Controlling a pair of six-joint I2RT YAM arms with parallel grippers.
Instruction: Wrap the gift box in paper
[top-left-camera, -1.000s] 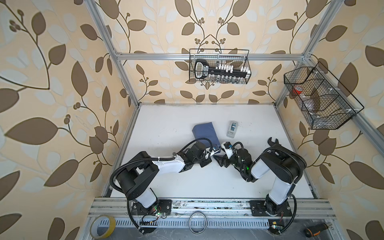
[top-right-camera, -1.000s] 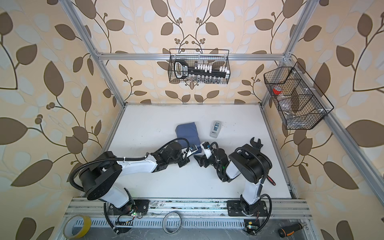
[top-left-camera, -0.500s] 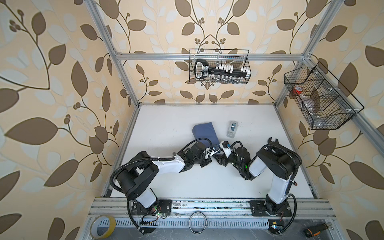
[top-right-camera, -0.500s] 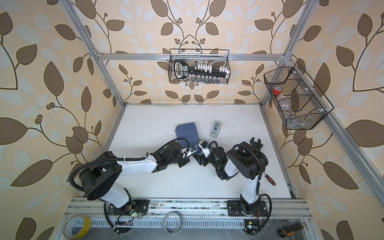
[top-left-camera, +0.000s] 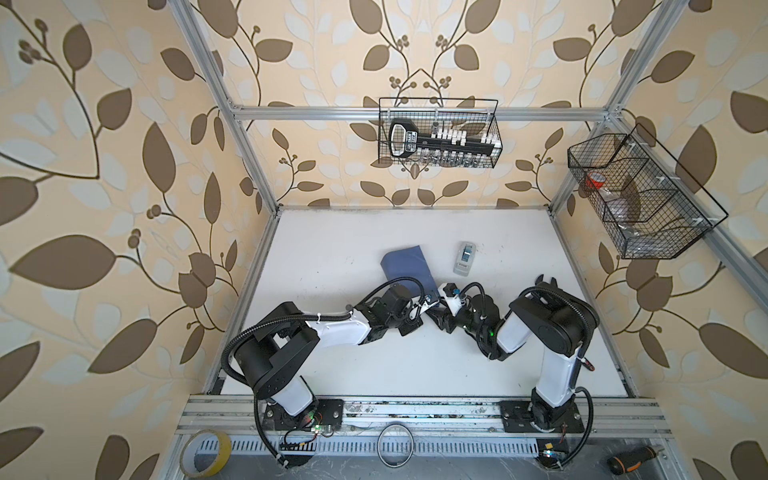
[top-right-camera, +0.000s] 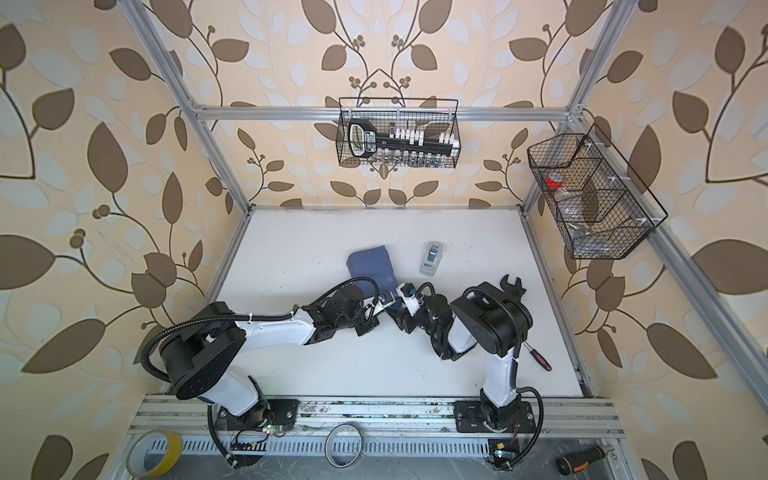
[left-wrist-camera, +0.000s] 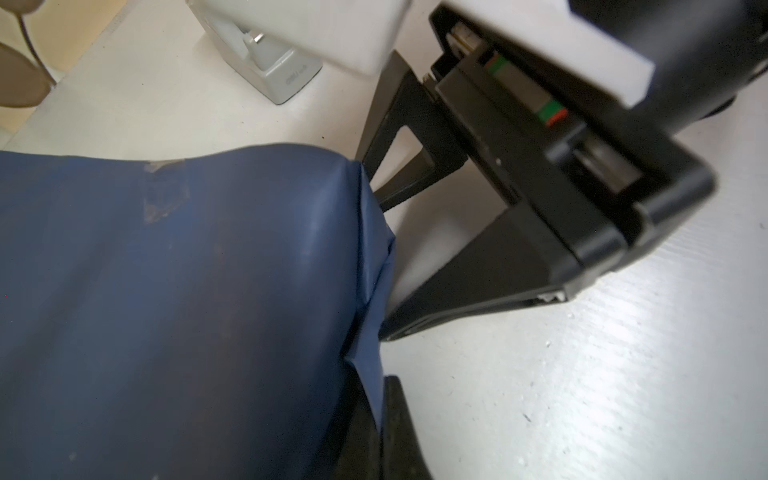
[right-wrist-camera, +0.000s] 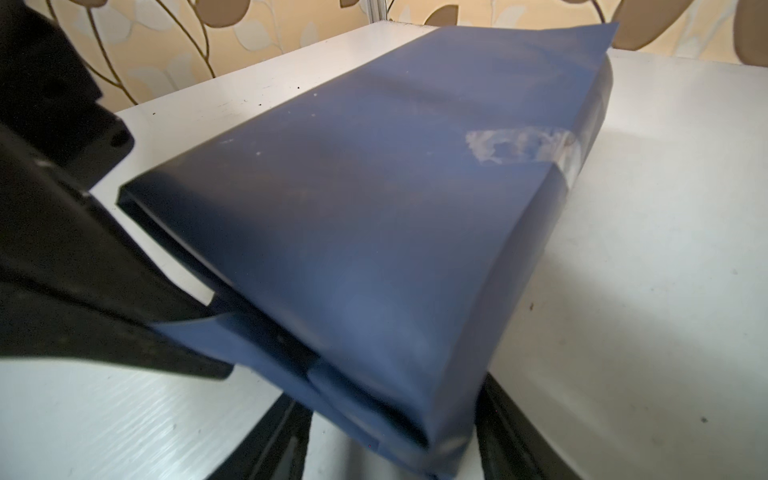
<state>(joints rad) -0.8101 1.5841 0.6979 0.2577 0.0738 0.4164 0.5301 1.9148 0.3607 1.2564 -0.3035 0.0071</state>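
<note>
The paper is folded slate-blue side out into a flat parcel on the white table, held by a strip of clear tape. The gift box is hidden inside it. My left gripper is shut on a loose paper flap at the parcel's near end. From the other side, my right gripper stands open around the same near end. One of its fingers is close beside the parcel's edge; the other finger stands apart.
A grey tape dispenser stands just right of the parcel. Wire baskets hang on the back wall and the right wall. A screwdriver lies by the right arm's base, and a yellow tape roll lies on the front rail.
My right arm has moved left towards the parcel's near end, and its jaws have narrowed. The left gripper has held still on the flap.
</note>
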